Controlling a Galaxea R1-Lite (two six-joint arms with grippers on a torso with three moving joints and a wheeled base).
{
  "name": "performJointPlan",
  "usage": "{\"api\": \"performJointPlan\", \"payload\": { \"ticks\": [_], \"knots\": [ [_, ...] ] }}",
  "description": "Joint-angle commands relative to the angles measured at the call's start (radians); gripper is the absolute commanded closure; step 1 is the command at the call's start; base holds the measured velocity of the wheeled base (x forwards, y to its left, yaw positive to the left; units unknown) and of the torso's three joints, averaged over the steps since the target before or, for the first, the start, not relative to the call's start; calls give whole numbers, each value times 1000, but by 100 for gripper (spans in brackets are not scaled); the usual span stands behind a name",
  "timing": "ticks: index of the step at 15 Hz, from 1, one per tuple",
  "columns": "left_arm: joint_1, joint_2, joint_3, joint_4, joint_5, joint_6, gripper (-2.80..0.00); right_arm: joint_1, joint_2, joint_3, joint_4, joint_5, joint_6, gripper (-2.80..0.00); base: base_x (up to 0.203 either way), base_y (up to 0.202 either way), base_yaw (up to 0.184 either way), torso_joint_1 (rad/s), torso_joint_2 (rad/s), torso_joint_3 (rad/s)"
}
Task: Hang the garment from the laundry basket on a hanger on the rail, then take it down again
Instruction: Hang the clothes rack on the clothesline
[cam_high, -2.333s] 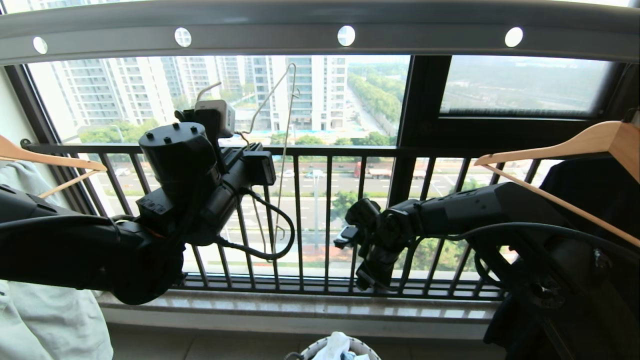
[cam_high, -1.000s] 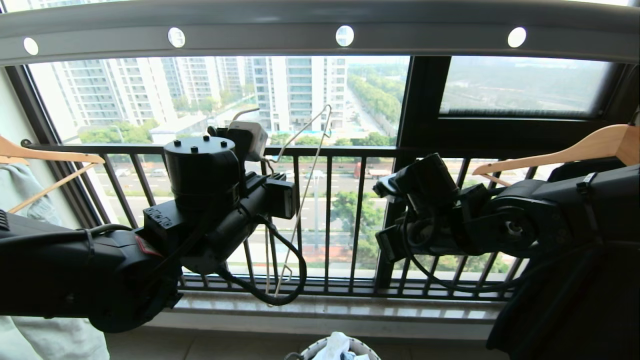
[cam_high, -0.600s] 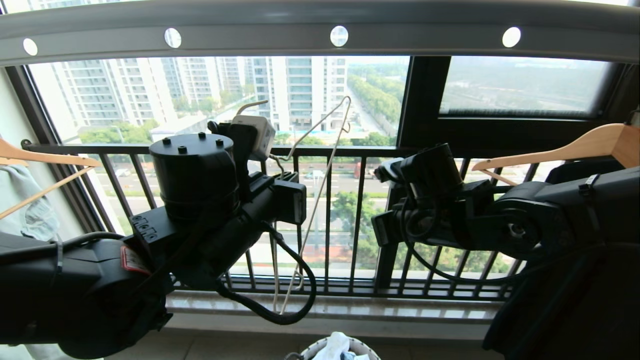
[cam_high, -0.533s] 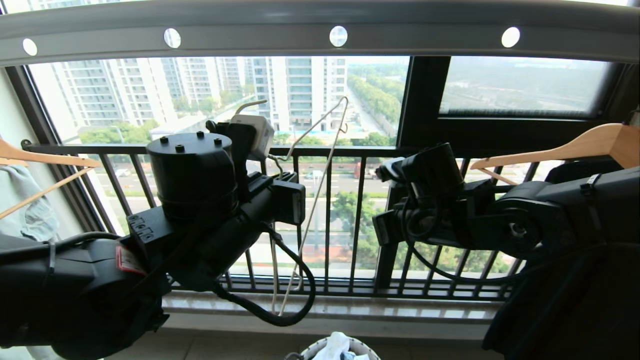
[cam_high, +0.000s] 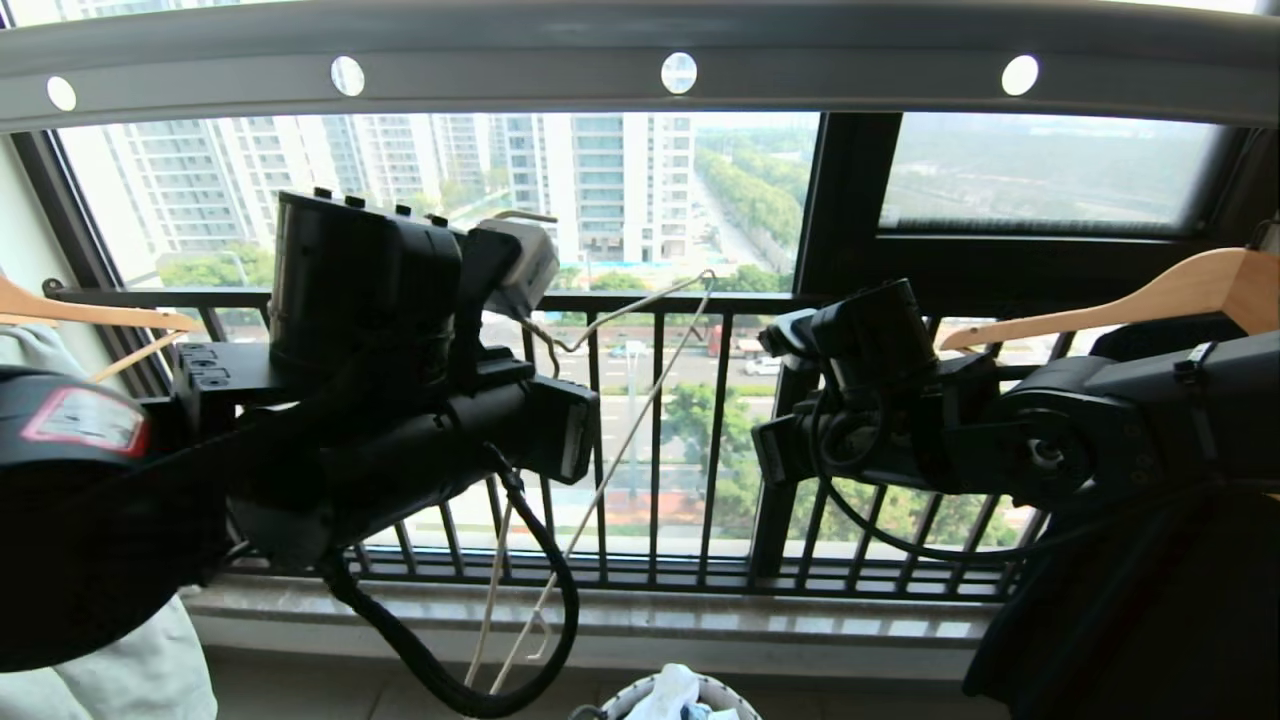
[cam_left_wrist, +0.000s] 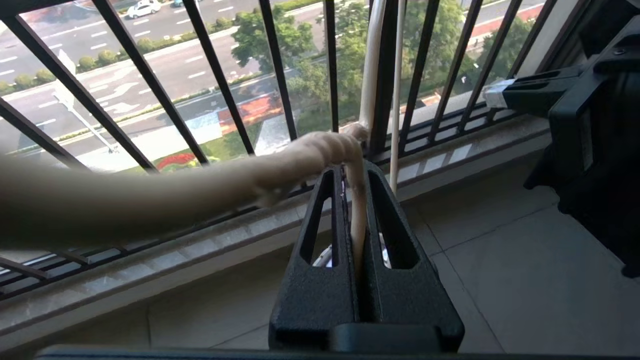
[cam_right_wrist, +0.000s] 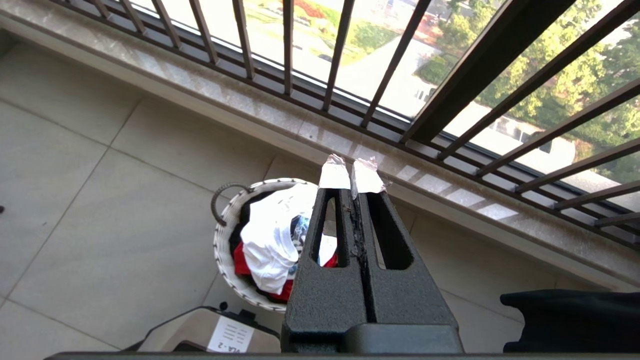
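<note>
White garment (cam_right_wrist: 270, 240) fills laundry basket (cam_right_wrist: 222, 235), right-wrist and head views.

A black window railing (cam_high: 700, 420) stands above a pale stone sill (cam_high: 620, 625). Wooden hangers (cam_high: 1150, 295) hang at both ends of it. Tall buildings (cam_high: 600, 180) rise far behind it.

The cream wire hanger (cam_left_wrist: 357, 210), tilted, is clamped in the left pincer (cam_left_wrist: 356, 172). Below the right pincer (cam_right_wrist: 352, 175), the white garment (cam_right_wrist: 272, 240) fills the woven laundry basket (cam_right_wrist: 224, 235).
</note>
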Motion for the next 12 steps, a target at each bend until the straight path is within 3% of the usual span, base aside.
{"api": "performJointPlan", "payload": {
  "ticks": [1, 4, 6, 9, 12],
  "knots": [
    [-6, -50, -146, 243, -79, -2, 0, -3, 3, 2, 0, -2, 0, 0, 0, 0, 0, 0, 0, 0],
    [-19, -65, -324, 466, -204, -2, 0, -9, 5, 2, 0, -3, -1, 0, 0, 0, 0, 0, 0, 0],
    [-42, -63, -399, 563, -247, -1, 0, -17, 5, 2, 0, -3, -3, 0, 0, 0, 0, 0, 0, 0],
    [-61, -58, -410, 570, -302, 17, 0, -23, 5, 3, 0, -3, -3, 0, 0, 0, 0, 0, 0, 0],
    [-59, -62, -436, 582, -413, 53, 0, -29, 3, 2, 0, -3, -6, 0, 0, 0, 0, 0, 0, 0]
  ]
}}
